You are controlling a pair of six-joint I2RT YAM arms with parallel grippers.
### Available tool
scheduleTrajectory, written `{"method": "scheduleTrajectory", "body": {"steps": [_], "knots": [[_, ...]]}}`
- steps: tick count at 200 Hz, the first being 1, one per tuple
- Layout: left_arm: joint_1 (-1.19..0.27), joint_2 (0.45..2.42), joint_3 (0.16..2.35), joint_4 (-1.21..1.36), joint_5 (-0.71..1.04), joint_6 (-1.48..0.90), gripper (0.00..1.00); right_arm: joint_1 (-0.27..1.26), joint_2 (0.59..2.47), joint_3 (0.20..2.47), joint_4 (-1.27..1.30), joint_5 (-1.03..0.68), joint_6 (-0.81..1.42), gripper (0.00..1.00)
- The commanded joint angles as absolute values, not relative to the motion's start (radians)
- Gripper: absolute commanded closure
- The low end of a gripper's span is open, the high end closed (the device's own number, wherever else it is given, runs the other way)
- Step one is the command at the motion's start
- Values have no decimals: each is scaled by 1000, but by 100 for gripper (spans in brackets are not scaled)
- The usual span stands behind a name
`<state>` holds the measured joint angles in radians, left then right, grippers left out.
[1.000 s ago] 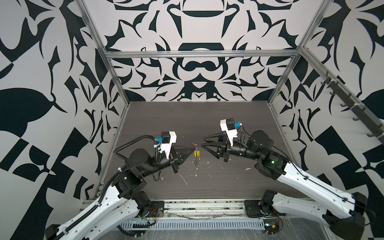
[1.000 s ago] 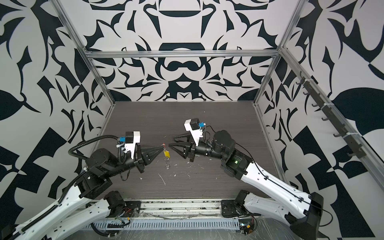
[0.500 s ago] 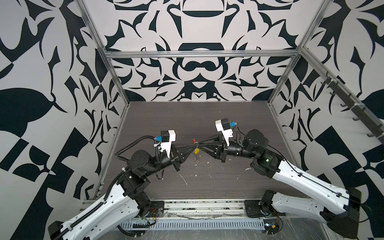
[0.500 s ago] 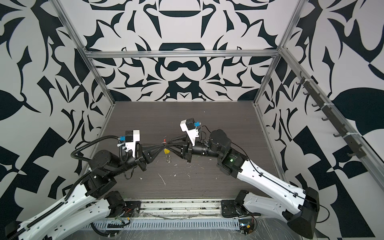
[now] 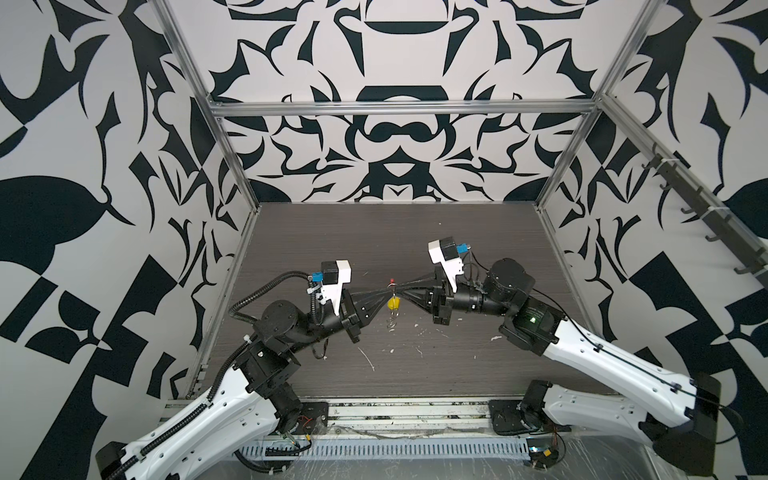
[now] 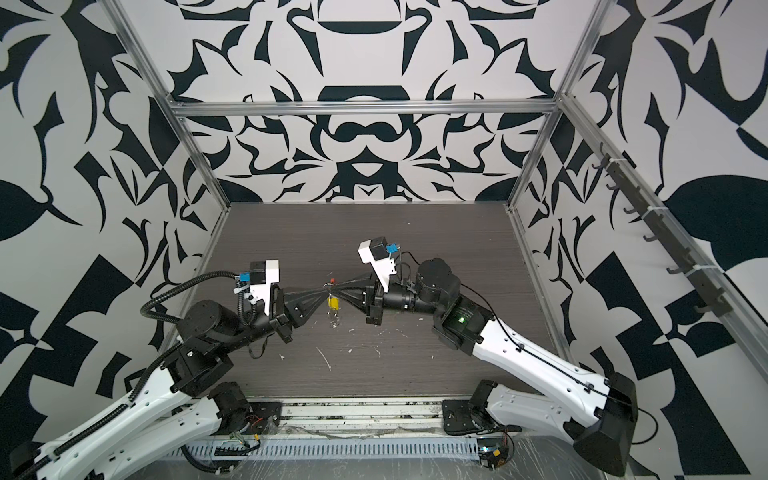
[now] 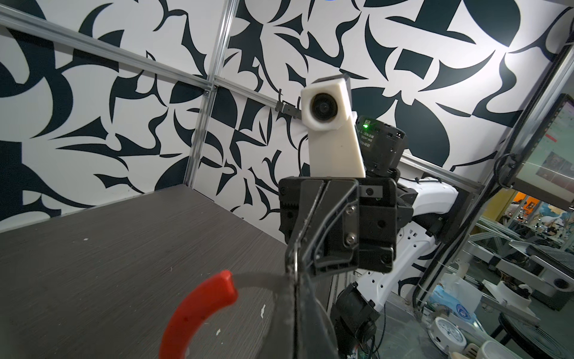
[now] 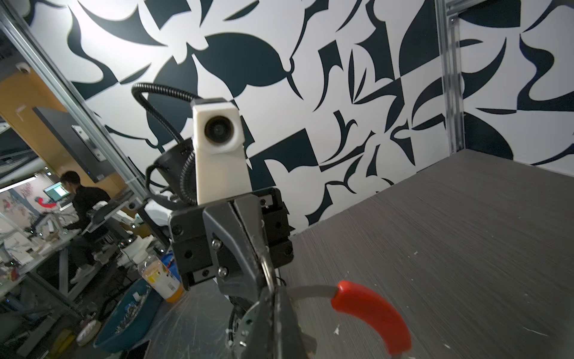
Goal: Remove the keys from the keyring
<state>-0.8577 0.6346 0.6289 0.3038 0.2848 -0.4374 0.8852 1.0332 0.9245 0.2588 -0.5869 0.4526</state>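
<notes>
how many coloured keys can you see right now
2: a yellow tag hanging in mid-air at the centre, and a curved red strip on the grey keyring. More may be hidden.

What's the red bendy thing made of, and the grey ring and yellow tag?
Red curved strip: looks like smooth plastic or rubber, evenly coloured, rounded end. Grey ring: probably thin metal, a flat dull band. Yellow tag: likely plastic, too small to be sure.

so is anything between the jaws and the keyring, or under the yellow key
Nothing visible between the jaws and the keyring, but silvery metal pieces hang under the yellow key. The left gripper and right gripper have their jaws shut on the keyring, and the yellow key hangs free beneath them above the table. A small pale thing under it is too small to tell.
</notes>
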Motion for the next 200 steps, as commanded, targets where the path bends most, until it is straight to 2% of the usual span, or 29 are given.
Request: {"method": "scheduleTrajectory", "body": {"steps": [1,6,35,67,116,200], "knots": [[-856,630,644,301,291,-446,100,892,1019,981,275,-588,443,100],[-856,626,647,285,287,-446,100,891,1014,987,249,-580,432,100],[-856,567,671,157,257,-421,72,891,994,1061,36,-568,333,100],[-856,537,729,-26,240,-344,62,892,1028,1184,-236,-587,218,100],[-856,671,874,-207,385,-293,62,891,1128,1349,-574,-603,83,100],[-855,810,1002,-405,473,-265,71,892,1201,1472,-769,-612,-8,100]]}}
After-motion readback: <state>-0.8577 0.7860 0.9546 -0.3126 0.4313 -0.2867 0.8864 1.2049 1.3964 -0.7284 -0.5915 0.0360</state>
